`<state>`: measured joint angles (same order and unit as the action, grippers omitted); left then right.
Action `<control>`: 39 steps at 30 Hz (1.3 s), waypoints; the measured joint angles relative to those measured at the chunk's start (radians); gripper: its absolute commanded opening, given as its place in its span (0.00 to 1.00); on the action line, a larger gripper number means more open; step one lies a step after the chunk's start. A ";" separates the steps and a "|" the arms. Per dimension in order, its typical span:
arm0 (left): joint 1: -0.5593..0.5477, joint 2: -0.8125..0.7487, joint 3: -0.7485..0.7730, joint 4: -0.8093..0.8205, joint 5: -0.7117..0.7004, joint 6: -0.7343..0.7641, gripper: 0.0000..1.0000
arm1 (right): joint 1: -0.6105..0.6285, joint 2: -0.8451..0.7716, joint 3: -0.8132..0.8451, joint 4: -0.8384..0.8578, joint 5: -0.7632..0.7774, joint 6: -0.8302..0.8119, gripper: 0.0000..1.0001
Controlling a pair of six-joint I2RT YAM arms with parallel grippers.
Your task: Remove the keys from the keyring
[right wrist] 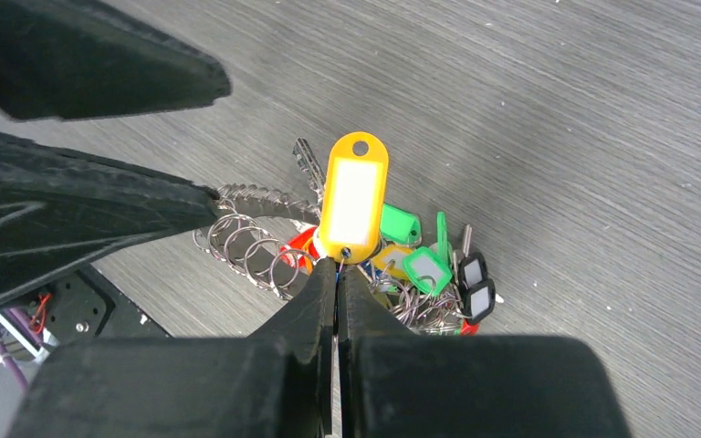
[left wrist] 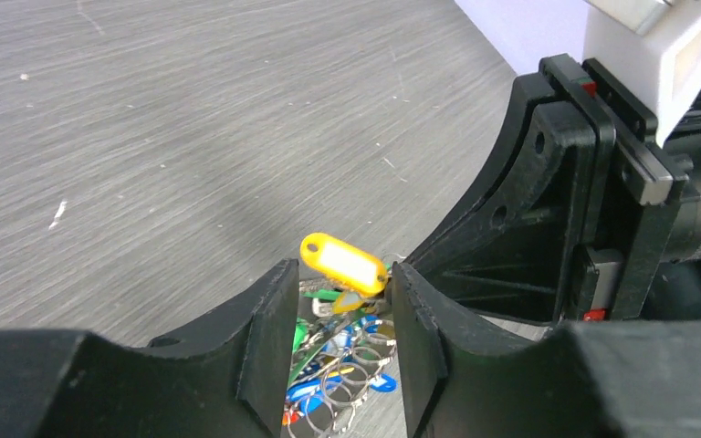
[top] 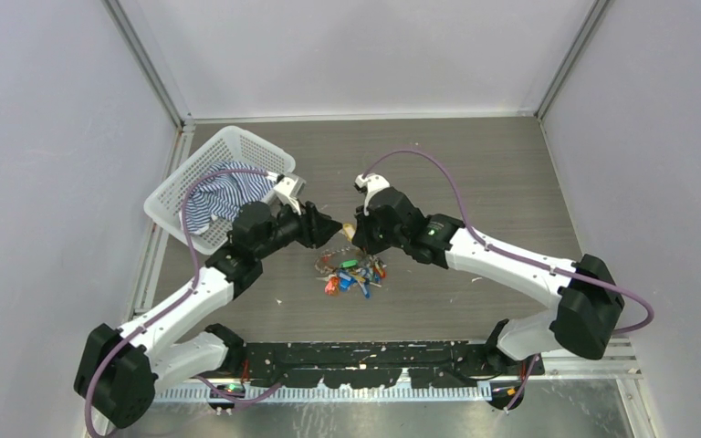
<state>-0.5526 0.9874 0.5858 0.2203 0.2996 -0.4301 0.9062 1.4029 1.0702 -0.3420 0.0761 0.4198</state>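
Closest of all: black fingers (right wrist: 292, 319) of the right gripper (right wrist: 338, 269), squeezed tight together with no gap. Pinching the very bottom end of a yellow tag (right wrist: 354, 196) with a white label. Tag poking up and away from the fingertips, held above the rest of the bunch.

Underneath, the keys (right wrist: 420, 274): a messy heap of silvery metal with green, red, blue, black and yellow heads, lying on the grey worktop (top: 475, 173). Lots of small shiny rings side by side in the heap. Just beside those, the keyring (right wrist: 257, 196), packed with metal bits like a row of teeth.

Facing it, the left gripper (left wrist: 342, 274): part way open, with a clear gap between its two black fingers. Yellow tag and shiny rings showing through that gap. One fingertip well above the toothy part of the keyring. Nothing is squeezed between the two fingers.

Seen from above: both arms reaching in over the heap, near the middle of the worktop, with the gripper tips almost nose to nose.

Far off at the back left, by the wall: a white basket (top: 237, 137) with a blue-and-white striped cloth (top: 224, 201) inside, partly hidden by the left arm.
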 measured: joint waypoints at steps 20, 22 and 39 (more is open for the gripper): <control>-0.001 0.162 0.068 -0.168 -0.052 -0.512 0.67 | 0.025 -0.055 -0.134 0.185 -0.014 -0.055 0.01; -0.001 0.180 0.068 -0.184 -0.047 -0.560 0.66 | 0.034 -0.055 -0.139 0.198 0.001 -0.060 0.01; -0.001 0.200 0.091 -0.238 -0.008 -0.816 0.52 | 0.108 -0.045 -0.140 0.237 0.166 -0.105 0.01</control>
<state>-0.5533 1.1877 0.6769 -0.0174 0.2916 -1.2465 1.0138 1.3575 0.9306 -0.1051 0.2424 0.3145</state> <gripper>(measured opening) 0.524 0.036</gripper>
